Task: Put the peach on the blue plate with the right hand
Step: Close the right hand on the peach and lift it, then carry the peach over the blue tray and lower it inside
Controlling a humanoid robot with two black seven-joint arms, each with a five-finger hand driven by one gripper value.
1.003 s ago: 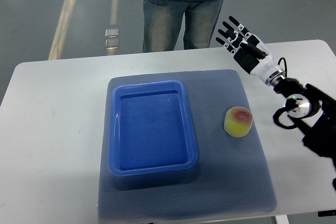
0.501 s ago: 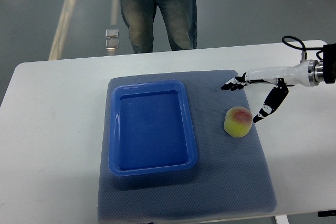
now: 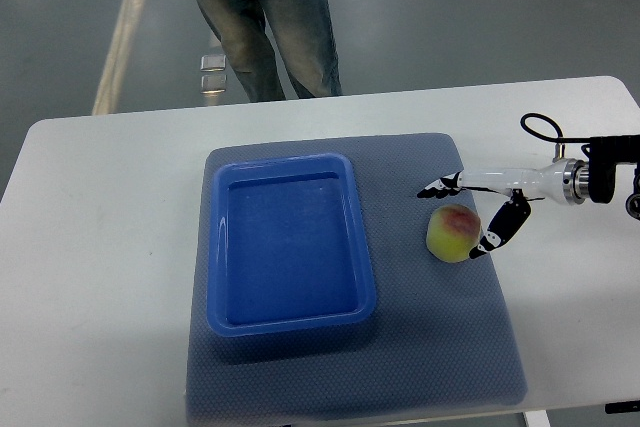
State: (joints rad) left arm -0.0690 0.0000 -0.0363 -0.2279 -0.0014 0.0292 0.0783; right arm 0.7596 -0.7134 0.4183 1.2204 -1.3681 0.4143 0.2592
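Note:
A yellow-green peach [image 3: 453,233] with a red blush sits on the grey mat [image 3: 440,327], to the right of the blue plate [image 3: 288,244], a rectangular tray with nothing in it. My right hand [image 3: 462,215] comes in from the right edge and is open around the peach: the fingers [image 3: 438,188] reach over its far side and the thumb [image 3: 497,231] hangs at its right side. They look close to the peach but are not closed on it. The left arm is out of view.
The mat lies on a white table [image 3: 90,247]. A person in jeans [image 3: 262,17] stands beyond the table's far edge, at the upper left. A black cable [image 3: 540,127] loops above my right wrist.
My right hand has come down from the far right corner, turned palm-down and moved left to the peach. The person has stepped to the left. The peach has not moved.

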